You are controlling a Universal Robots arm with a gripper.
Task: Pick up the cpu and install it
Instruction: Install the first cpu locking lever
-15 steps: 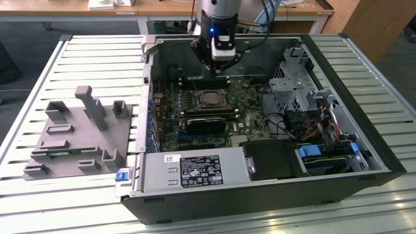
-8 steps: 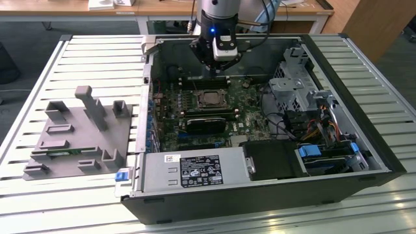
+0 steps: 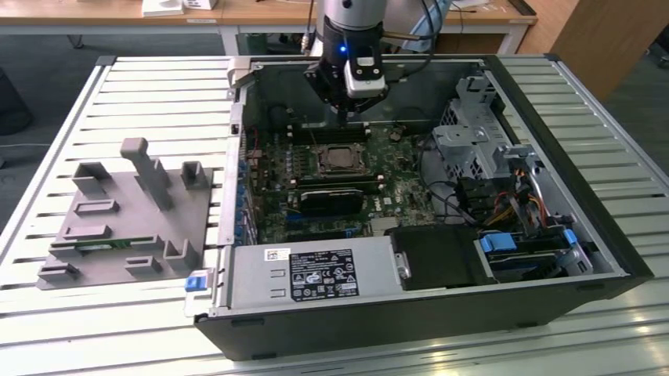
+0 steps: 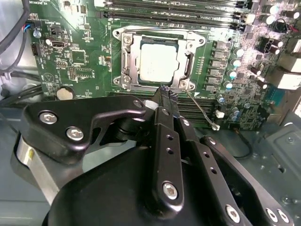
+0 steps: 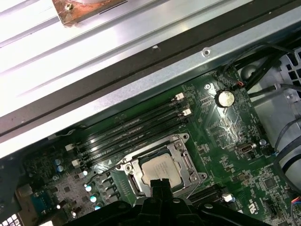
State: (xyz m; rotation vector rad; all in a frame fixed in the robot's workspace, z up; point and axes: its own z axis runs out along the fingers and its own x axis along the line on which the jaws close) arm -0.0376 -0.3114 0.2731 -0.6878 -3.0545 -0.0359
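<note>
The cpu [image 3: 337, 159], a small silvery square chip, lies flat in the metal-framed socket [image 4: 126, 61] on the green motherboard inside the open computer case [image 3: 544, 196]. Both wrist views show it in the socket, cpu [image 4: 159, 61] and cpu [image 5: 162, 169], with nothing gripping it. My gripper [image 3: 345, 117] hangs above the board just behind the socket. Its black fingers meet tip to tip at the gripper [image 4: 164, 92], beside the socket's edge, with nothing between them. The same tips, the gripper [image 5: 162, 184], hang above the board.
A thin socket lever [image 4: 202, 113] juts out beside the frame. Memory slots [image 5: 131, 132] run next to the socket, and a black finned block [image 3: 329, 200] sits in front of it. A grey parts fixture [image 3: 125, 219] stands at the exterior view's left.
</note>
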